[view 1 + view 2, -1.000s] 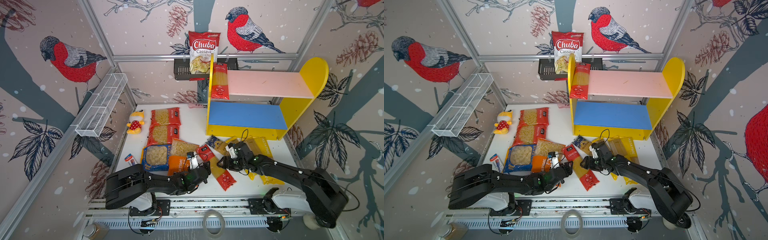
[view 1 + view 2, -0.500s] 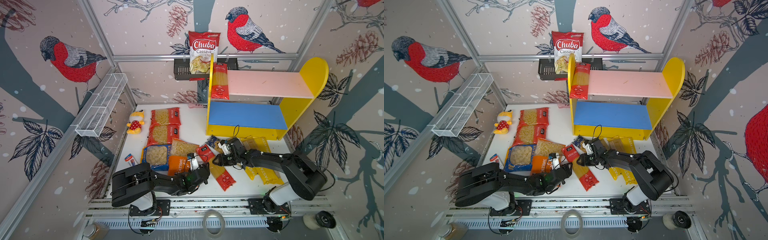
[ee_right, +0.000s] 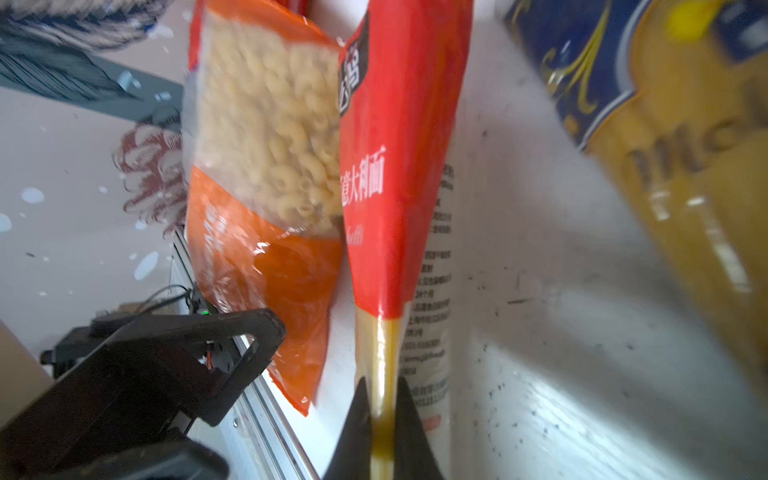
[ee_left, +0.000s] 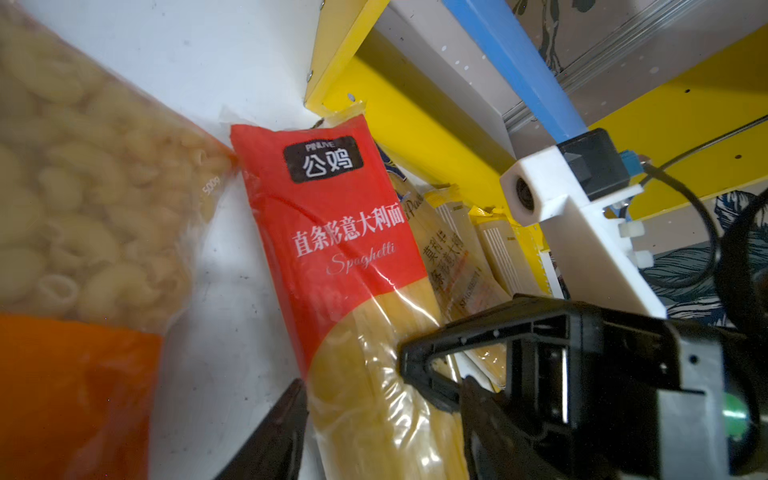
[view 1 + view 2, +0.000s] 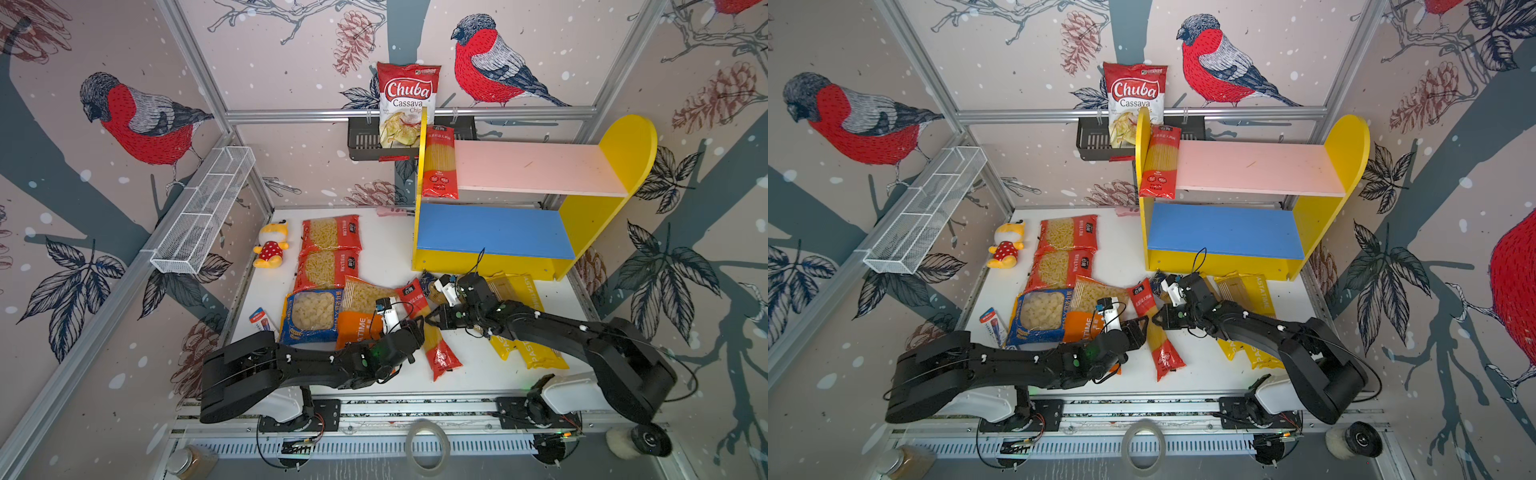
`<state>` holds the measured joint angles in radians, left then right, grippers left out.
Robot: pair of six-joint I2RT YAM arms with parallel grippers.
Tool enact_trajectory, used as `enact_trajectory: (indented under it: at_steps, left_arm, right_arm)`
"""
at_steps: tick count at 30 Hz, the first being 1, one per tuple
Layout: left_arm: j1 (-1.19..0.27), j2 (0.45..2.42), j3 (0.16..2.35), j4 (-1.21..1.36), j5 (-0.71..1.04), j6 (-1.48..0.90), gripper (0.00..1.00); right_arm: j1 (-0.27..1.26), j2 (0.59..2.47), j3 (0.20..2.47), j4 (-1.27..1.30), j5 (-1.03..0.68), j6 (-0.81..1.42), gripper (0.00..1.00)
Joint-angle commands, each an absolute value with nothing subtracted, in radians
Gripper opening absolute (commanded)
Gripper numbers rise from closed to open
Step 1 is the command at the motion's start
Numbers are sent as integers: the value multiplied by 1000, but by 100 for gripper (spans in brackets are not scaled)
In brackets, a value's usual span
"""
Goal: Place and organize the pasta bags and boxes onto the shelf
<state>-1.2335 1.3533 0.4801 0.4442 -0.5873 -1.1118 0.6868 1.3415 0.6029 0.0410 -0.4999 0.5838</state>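
A red spaghetti pack (image 5: 441,353) (image 5: 1163,349) lies at the table's front middle between both arms. My right gripper (image 3: 382,386) (image 5: 436,322) is shut on that pack's thin clear edge (image 3: 384,353). My left gripper (image 4: 380,395) (image 5: 417,329) has a finger on each side of the same pack (image 4: 345,232). The shelf (image 5: 627,141) stands at the back right with a pink board (image 5: 536,166) and a blue board (image 5: 490,228). Another red spaghetti pack (image 5: 440,166) stands on its left end. Macaroni bags (image 5: 330,235) (image 5: 357,322) lie left; yellow packs (image 5: 530,299) lie right.
A Chuba chips bag (image 5: 408,99) stands in a black rack (image 5: 363,143) on the back wall. A plush toy (image 5: 272,245) and a small tube (image 5: 259,320) lie at the table's left. A white wire basket (image 5: 203,212) hangs on the left wall.
My right gripper has moved left to the red spaghetti pack and shut on its edge. My left gripper has narrowed around the same pack.
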Motion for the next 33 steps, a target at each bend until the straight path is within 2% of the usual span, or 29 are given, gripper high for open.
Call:
enact_trajectory:
  at_steps: [1,6,10,14,17,26,33]
  left_arm:
    - [-1232,1321,489,469,-638,-999,61]
    - [-1223,1362,513,631,-651,-790,66]
    - [-1180,1433,560,708,-528,-720,66]
    - [-1126,1504,590,749,-333,-715,58]
    - [-1121,1543,629,712,-253,-706,56]
    - [-1121,1673,613,824,-126,-833,57]
    - [-1121,1775,600,894,-63,-905,42]
  right_arm:
    - [641,1259,595,68,-450,624,5]
    - [479,1127,532,10,-354,670,7]
    - [403,1158,521,-16,-352,638,18]
    - [336,1162,507,-62,-405,595,46]
    - [301,1081,479,-102,-432,571,54]
    - [285,927,354,-158,-523,612,60]
    - [389,885,281,-120,-493,672,62]
